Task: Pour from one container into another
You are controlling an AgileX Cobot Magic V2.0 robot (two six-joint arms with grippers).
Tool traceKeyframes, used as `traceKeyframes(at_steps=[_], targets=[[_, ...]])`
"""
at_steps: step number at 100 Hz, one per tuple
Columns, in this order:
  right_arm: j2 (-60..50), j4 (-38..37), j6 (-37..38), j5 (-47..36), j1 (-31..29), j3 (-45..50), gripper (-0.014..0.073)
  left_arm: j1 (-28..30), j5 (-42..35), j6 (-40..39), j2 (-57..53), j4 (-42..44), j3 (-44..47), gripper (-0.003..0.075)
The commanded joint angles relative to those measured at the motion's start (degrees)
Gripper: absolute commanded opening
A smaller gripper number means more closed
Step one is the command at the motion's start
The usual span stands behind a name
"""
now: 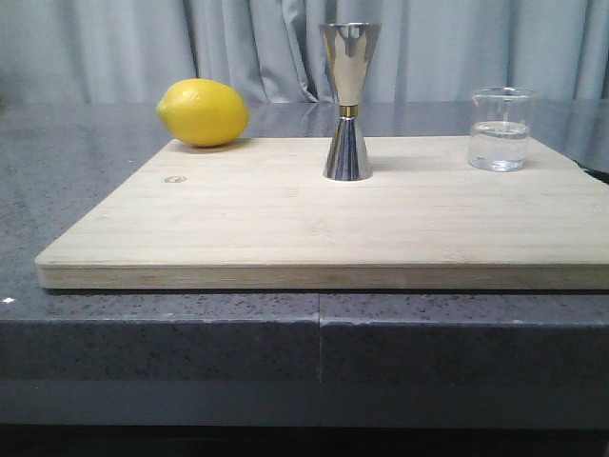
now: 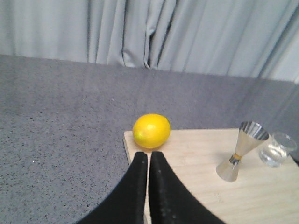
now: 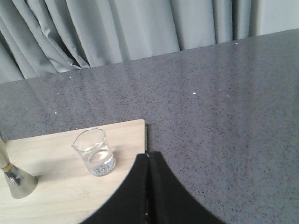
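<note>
The left end effector (image 2: 148,156) had its two black fingers pressed together, holding nothing. The right end effector (image 3: 148,156) was likewise closed and empty. Neither arm showed in the front view.

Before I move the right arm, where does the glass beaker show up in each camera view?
Front view: the beaker stands at the right end of the cutting board, right of the jigger.
Left wrist view: the beaker is at the right edge, just past the jigger.
Right wrist view: the beaker is lower left of centre, near the board's corner, beside the shut fingers.
Shared landmark: the jigger, next to the beaker in all three.
</note>
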Motion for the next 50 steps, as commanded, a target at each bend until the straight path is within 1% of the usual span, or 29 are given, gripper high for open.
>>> traceKeyframes(at_steps=[1, 12, 20, 21, 22, 28, 35, 40, 45, 50], targets=[[5.5, -0.7, -0.3, -0.6, -0.4, -6.3, -0.0061, -0.3, 3.7, 4.7, 7.2, -0.9, -8.3, -0.0020], [11.5, -0.7, -0.3, 4.2, -0.4, -11.9, -0.0061, -0.3, 11.0, 10.3, 16.0, -2.8, -15.4, -0.0020], [14.9, -0.7, -0.4, 6.2, -0.4, -14.7, -0.0060, -0.3, 15.8, 15.8, 21.1, -6.0, -19.7, -0.0020], [15.1, -0.7, -0.5, 6.3, -0.4, -14.9, -0.0060, -0.3, 16.6, 16.4, 21.9, -6.9, -20.0, -0.0020], [16.1, -0.7, -0.5, 6.5, -0.2, -15.4, -0.0060, -0.3, 17.8, 18.6, 23.2, -8.3, -20.9, -0.0020], [17.3, -0.7, -0.5, 6.5, -0.2, -16.1, -0.0057, -0.3, 20.4, 22.0, 25.7, -12.1, -22.1, -0.0019], [18.9, -0.7, -0.5, 6.3, -0.1, -16.8, -0.0035, -0.3, 23.4, 28.3, 28.9, -17.9, -23.1, -0.0019], [19.8, -0.7, -0.6, 6.1, -0.1, -16.9, 0.0007, -0.3, 25.0, 33.0, 30.7, -21.8, -23.2, -0.0018], [20.6, -0.7, -1.6, 5.7, -0.1, -16.9, 0.0071, -0.3, 26.3, 37.1, 32.4, -25.1, -23.2, -0.0006], [21.4, -0.7, -3.9, 5.6, -0.1, -16.9, 0.0173, -0.3, 27.6, 40.1, 33.9, -27.5, -23.2, 0.0032]])
